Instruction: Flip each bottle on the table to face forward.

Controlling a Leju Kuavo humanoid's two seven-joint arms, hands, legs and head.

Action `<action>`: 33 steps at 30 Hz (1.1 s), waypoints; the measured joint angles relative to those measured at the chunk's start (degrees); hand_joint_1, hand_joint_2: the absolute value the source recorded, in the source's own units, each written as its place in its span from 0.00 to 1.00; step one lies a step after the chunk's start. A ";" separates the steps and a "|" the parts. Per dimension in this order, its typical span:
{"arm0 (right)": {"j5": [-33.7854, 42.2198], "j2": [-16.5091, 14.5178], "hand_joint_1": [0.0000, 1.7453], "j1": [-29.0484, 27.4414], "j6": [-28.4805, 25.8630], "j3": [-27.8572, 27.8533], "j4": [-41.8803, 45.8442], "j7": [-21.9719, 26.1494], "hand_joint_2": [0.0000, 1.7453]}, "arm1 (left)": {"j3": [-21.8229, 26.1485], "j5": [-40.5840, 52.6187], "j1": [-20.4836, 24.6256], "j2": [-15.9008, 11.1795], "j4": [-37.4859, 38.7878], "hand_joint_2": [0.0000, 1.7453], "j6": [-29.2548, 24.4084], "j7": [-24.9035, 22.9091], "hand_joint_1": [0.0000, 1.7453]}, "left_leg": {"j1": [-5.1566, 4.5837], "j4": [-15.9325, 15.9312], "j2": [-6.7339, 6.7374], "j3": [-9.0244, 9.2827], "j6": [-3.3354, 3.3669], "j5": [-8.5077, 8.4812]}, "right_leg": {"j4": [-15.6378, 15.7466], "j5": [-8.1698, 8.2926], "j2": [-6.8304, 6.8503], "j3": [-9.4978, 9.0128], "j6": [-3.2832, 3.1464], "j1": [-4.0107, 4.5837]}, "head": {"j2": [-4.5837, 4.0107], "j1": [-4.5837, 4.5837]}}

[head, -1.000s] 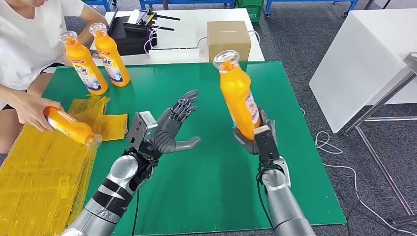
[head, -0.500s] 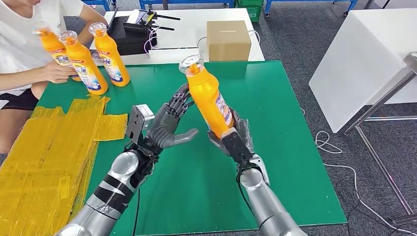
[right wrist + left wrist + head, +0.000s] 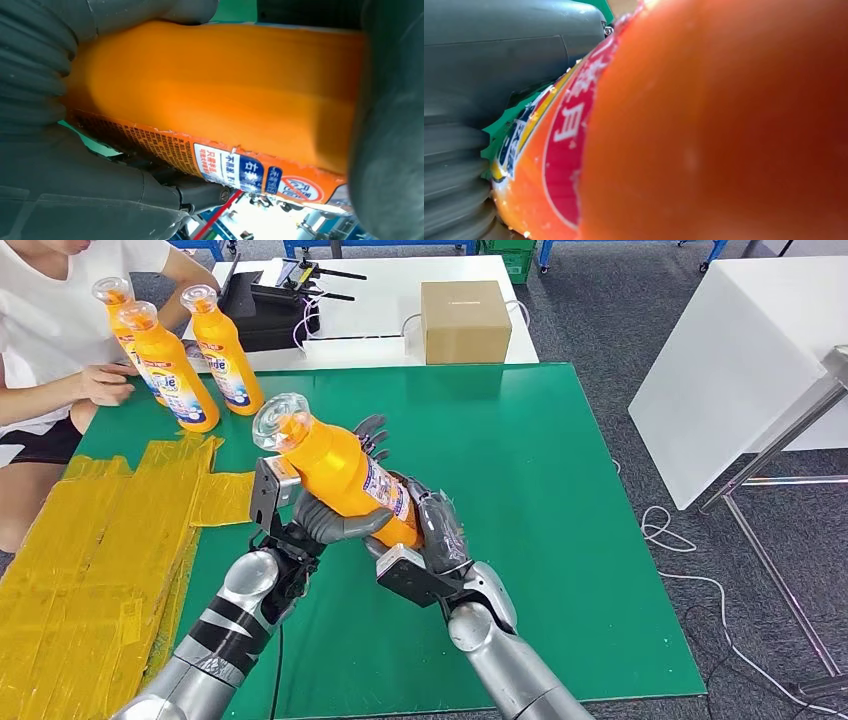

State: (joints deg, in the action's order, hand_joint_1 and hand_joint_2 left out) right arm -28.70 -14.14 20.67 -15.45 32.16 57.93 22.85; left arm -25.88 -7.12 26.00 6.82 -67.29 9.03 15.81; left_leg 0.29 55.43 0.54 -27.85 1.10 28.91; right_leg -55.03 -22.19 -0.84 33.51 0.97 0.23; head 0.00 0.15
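An orange bottle [image 3: 340, 475] with a clear cap is held over the green mat [image 3: 560, 500], tilted with its cap up and toward the left. My right hand [image 3: 430, 540] grips its base. My left hand [image 3: 325, 520] lies under and behind the body: the thumb reaches across below it and the fingers [image 3: 372, 432] stay stretched out behind. In the left wrist view the bottle [image 3: 724, 125] presses close to the left hand [image 3: 484, 75]. In the right wrist view the right hand [image 3: 60, 175] wraps the bottle [image 3: 215, 95], its back label showing. Three more bottles [image 3: 170, 370] stand upright at the far left.
A person sits at the far left, one hand [image 3: 105, 383] by the standing bottles. Yellow sheeting [image 3: 90, 560] covers the table's left side. A cardboard box [image 3: 465, 320] and black equipment [image 3: 275, 300] sit on the white table beyond. Another white table [image 3: 740, 360] stands to the right.
My right hand has swung the bottle left and down into my left palm. The person has stood a third bottle beside the other two.
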 joint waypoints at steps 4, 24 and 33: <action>-0.18 0.55 1.00 0.04 -0.58 1.43 0.31 -0.75 1.00 | 0.31 -1.43 -0.66 0.01 0.17 1.00 -0.41 0.63 0.56 | 0.00 0.00 0.00 -0.01 0.00 0.00 | 0.00 0.00 0.01 0.01 0.00 -0.04 | 0.00 0.01; 1.14 1.05 1.00 0.57 -1.91 4.07 -1.39 -1.62 1.00 | 3.13 -6.43 -4.01 2.66 0.03 1.00 -7.35 1.53 1.00 | 0.00 0.00 -0.04 -0.03 0.00 0.00 | 0.00 0.00 0.04 0.03 0.00 -0.02 | 0.00 0.01; 1.14 1.05 1.00 0.71 -1.93 4.14 -1.48 -1.62 1.00 | 3.53 -6.43 -4.14 2.89 0.03 1.00 -7.35 1.52 1.00 | -0.01 0.00 -0.04 -0.03 0.00 0.00 | 0.00 0.00 0.05 0.03 0.00 -0.03 | 0.00 0.01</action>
State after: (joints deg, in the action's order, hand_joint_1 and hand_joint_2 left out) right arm -27.56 -13.09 21.38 -17.38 36.30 56.46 21.22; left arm -22.35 -13.55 21.85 9.70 -67.25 1.68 17.33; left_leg 0.29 55.43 0.51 -27.88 1.10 28.91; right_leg -55.03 -22.20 -0.79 33.54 0.97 0.20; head 0.00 0.16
